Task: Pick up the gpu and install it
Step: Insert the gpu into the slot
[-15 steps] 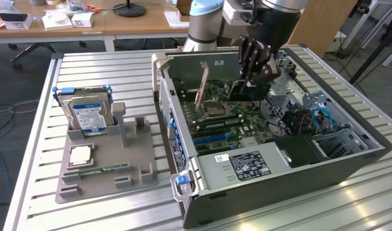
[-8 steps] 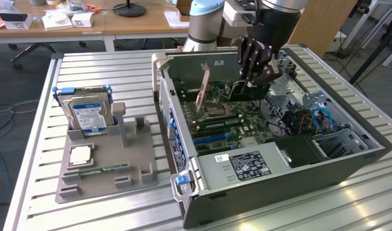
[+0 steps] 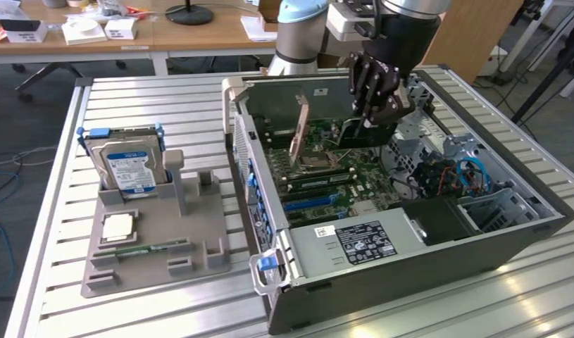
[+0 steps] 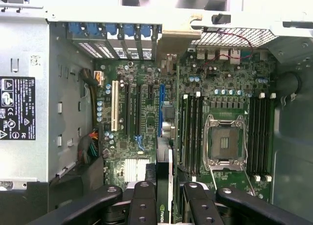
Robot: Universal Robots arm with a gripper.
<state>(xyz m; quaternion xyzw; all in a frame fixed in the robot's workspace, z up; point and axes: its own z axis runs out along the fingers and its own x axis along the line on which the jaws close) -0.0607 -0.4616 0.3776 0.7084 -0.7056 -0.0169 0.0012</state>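
Slatted metal table (image 3: pixel 146 98), pincer (image 3: pixel 370 124) gripping flat gpu (image 4: pixel 164 211)

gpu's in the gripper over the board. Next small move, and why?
Probably ease straight down. The gripper holds the gpu edge-on above the motherboard, roughly in line with the blue slot and not yet seated.

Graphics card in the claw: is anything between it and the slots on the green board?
Nothing visible. The gripper holds the graphics card edge-on over the board, and the blue slot in line with it is bare, no cable across it.
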